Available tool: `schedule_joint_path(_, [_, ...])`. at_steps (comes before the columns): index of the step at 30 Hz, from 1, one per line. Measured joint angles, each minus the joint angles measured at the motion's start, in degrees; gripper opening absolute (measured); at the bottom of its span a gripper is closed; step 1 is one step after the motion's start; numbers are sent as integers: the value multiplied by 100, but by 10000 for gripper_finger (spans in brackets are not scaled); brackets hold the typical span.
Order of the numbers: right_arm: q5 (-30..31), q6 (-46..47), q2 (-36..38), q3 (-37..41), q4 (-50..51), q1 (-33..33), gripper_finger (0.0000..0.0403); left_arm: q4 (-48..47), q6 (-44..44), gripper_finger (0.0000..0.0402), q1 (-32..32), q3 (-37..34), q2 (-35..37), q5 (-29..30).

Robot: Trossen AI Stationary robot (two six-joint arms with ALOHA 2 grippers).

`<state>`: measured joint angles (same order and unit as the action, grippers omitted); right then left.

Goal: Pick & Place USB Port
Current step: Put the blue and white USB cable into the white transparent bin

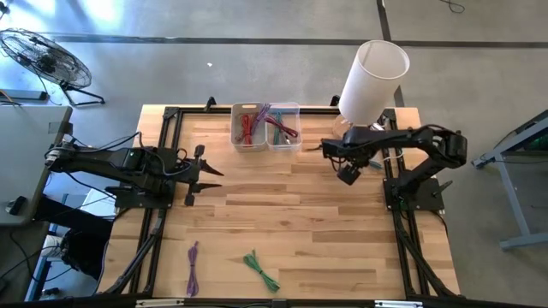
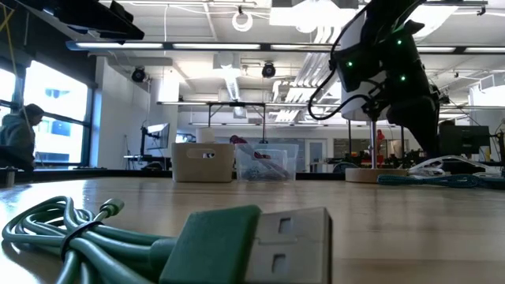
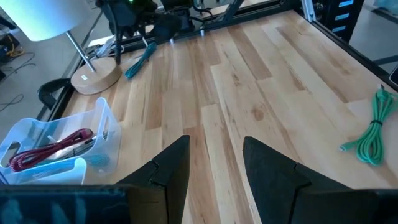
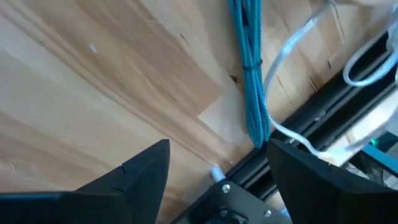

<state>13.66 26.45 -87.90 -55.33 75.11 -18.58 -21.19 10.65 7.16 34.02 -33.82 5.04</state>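
Wooden table: I read no writing anywhere; my right gripper hangs open over the blue cable, left gripper open too.

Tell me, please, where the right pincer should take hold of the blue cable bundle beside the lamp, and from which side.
Probably at the tie around the middle of the blue cable bundle, coming straight down from above. It lies flat on the table, stretched long and thin, so the open right pincer should straddle its narrow width there, where the strands are held together.
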Motion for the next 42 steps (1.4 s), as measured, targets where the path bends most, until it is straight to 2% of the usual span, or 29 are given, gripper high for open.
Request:
schedule_joint_path(7, [-201,-730,0,0,-497,-272,266,0,-30,146,0,0,0,-2])
schedule_joint_path(17, [-43,-1002,0,0,-713,-728,266,0,-32,146,0,0,-1,3])
schedule_joint_path(33, [-266,-1645,-59,-9,-848,-970,266,0,-30,146,0,0,0,117])
schedule_joint_path(42, [-313,-1759,-439,-9,-884,-1035,266,2,-61,146,-2,0,-2,130])
